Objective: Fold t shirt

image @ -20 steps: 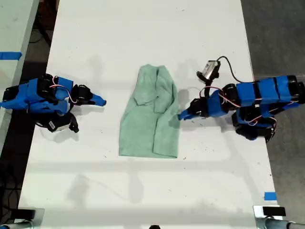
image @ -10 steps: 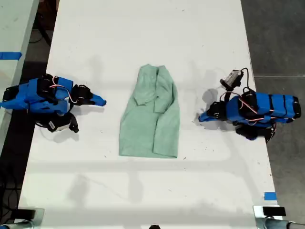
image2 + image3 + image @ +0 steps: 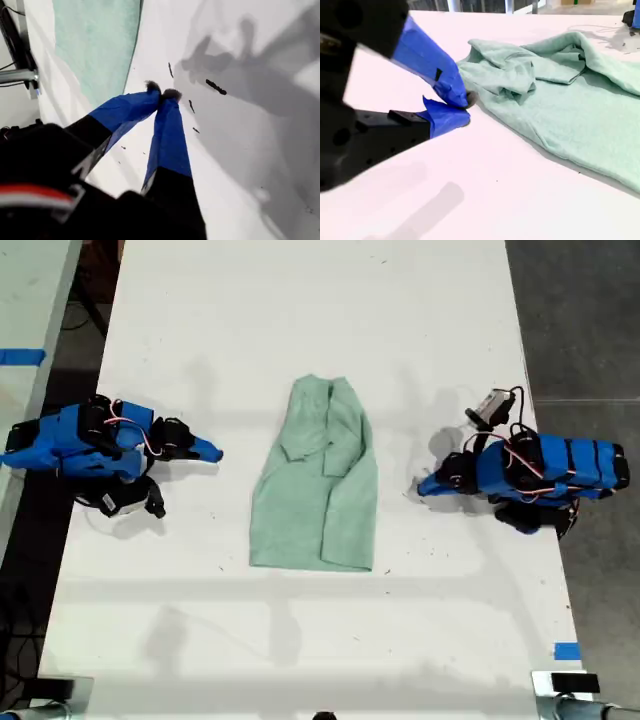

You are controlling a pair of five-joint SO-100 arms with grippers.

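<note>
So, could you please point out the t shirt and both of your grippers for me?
t shirt (image 3: 318,502): exterior view, middle of the folded body.
my first gripper (image 3: 163,93): first wrist view, where the tips meet.
my second gripper (image 3: 466,109): second wrist view, between the tips.

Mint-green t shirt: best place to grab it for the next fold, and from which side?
Judgement: grip the pale mint-green fabric t shirt at a hem corner and lift toward the collar. It is already folded into a narrow strip, hem flat and free. My second gripper, shut on the exterior view's left, is on that side.

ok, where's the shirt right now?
The pale mint-green fabric t shirt lies mid-table in the exterior view, between both arms, touching neither hand.
</note>
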